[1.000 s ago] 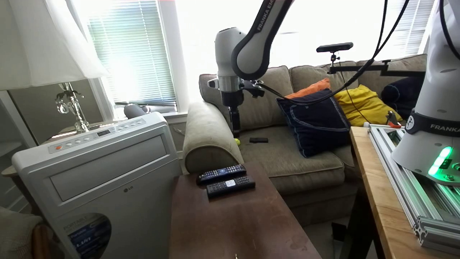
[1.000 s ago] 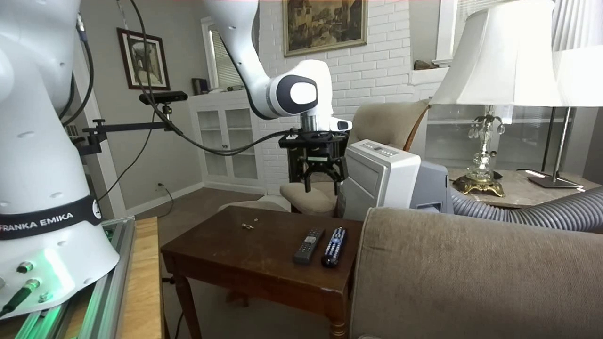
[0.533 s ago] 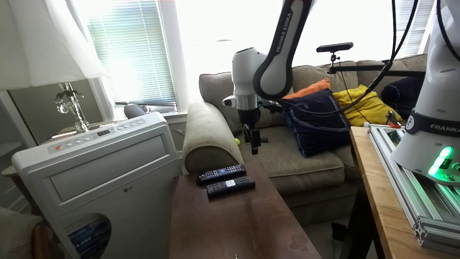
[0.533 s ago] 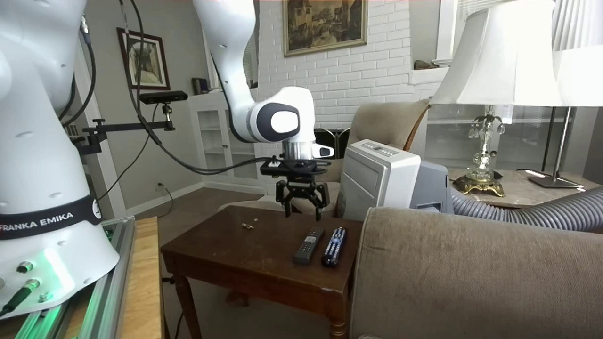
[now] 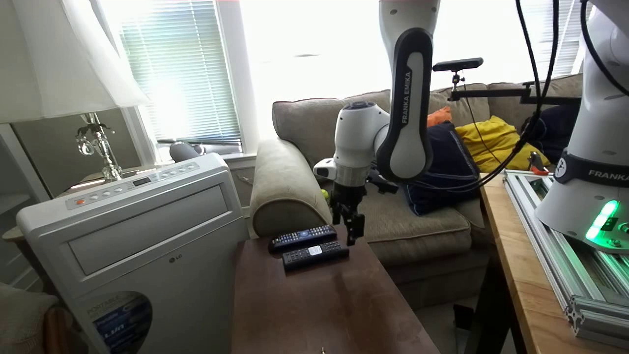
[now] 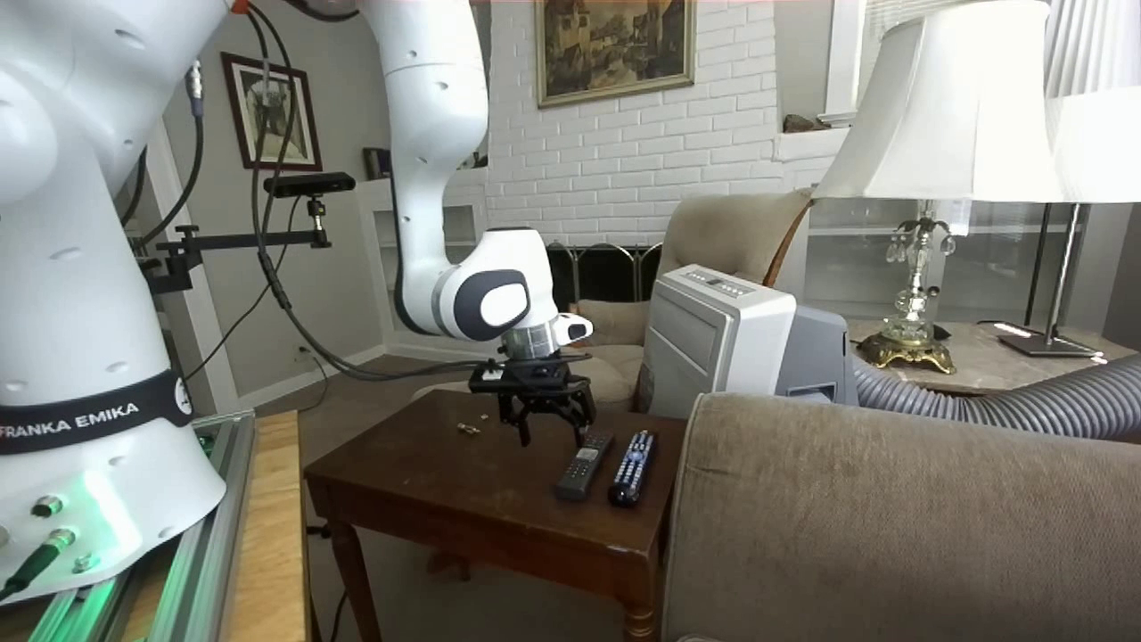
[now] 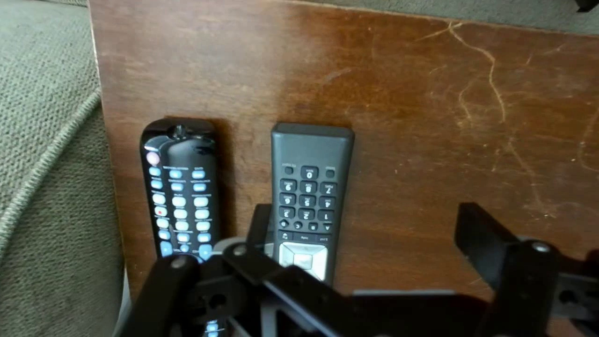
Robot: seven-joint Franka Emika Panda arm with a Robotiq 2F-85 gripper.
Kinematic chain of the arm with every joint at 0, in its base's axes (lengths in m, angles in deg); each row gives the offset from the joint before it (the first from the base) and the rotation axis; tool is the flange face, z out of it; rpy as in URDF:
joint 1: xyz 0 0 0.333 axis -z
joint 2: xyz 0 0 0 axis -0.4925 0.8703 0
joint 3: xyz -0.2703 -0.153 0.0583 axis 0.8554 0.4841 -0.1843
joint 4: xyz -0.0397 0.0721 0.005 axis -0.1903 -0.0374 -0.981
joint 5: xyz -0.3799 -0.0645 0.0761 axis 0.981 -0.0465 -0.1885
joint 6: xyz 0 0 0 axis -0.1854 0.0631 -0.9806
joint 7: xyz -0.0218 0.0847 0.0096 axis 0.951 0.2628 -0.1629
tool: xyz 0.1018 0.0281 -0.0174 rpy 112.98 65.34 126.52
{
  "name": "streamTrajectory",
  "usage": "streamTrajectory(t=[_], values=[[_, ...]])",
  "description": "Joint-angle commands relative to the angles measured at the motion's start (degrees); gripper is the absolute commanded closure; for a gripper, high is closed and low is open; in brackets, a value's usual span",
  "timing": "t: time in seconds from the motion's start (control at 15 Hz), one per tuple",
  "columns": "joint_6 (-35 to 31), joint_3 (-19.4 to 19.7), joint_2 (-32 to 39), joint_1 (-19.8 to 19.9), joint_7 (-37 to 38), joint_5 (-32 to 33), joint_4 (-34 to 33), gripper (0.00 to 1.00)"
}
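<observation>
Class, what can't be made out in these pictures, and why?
Grey remote, wrist view: its lower end is hidden behind the gripper.
Black remote, wrist view: some keys are covered by the gripper.
Small shiny thing on the table, in an exterior view: too small to identify.
Lampshade, in an exterior view: cut off by the left edge.

White arm [image 6: 437,134], black pincer [image 6: 552,440], dark cables [image 6: 277,287], green-lit base [image 6: 111,486]
</observation>
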Motion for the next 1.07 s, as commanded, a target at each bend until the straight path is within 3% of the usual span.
streamTrajectory(t=[0.0,0.2,0.4,0.67,1.0], values=[[-9.2,4.8,6.3,-6.4,2.9,-0.7,-2.7,0.0],[-13.6,7.2,10.0,-11.0,4.2,-4.4,-4.9,0.0],[-12.1,7.2,12.6,-13.2,6.6,-8.1,-8.1,0.0],[-5.1,4.7,13.9,-12.3,10.4,-9.1,-13.4,0.0],[5.5,1.6,13.7,-7.7,13.2,-7.2,-21.8,0.0]])
